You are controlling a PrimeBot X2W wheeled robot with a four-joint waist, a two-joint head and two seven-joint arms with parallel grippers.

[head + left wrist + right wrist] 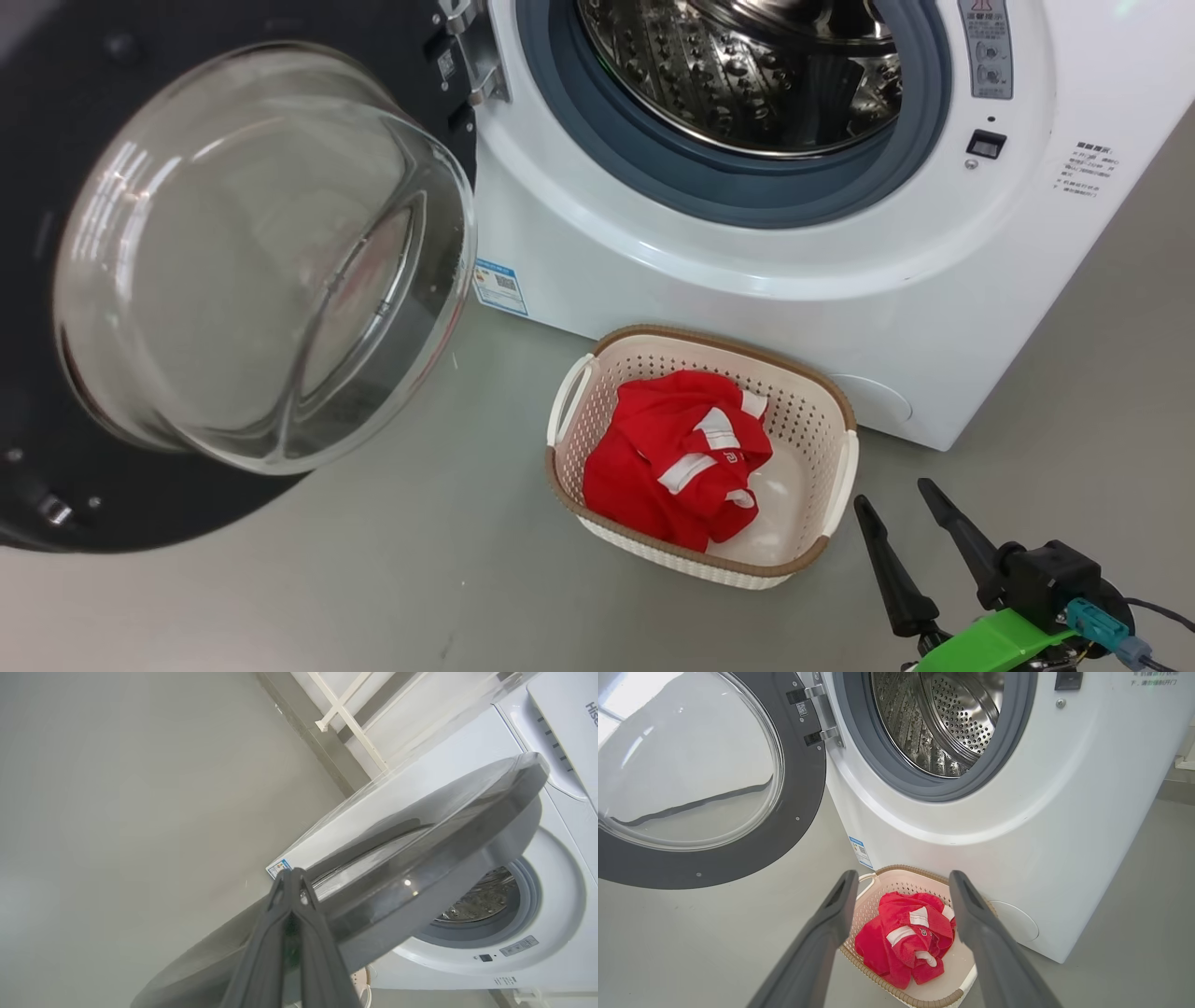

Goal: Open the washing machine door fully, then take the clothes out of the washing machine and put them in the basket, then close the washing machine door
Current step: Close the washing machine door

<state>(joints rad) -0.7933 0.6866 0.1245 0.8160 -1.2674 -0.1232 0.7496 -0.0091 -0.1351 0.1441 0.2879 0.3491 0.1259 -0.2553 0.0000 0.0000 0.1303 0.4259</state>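
Observation:
The white washing machine (747,280) stands with its steel drum (747,75) showing no clothes inside. Its door (243,252), black-rimmed with a bulging glass bowl, hangs wide open at the left. The red clothes (677,457) with white trim lie bunched in the cream basket (840,467) on the floor in front of the machine. My right gripper (892,499) is open and empty, low at the right beside the basket; in the right wrist view the right gripper (901,879) frames the clothes (903,942). My left gripper (292,875) is shut, its tips against the outer face of the door (420,858).
Grey floor (373,579) spreads to the left of and in front of the basket. A blue label (499,287) marks the machine's lower left corner. In the left wrist view a white rail frame (345,716) stands behind the machine by the wall.

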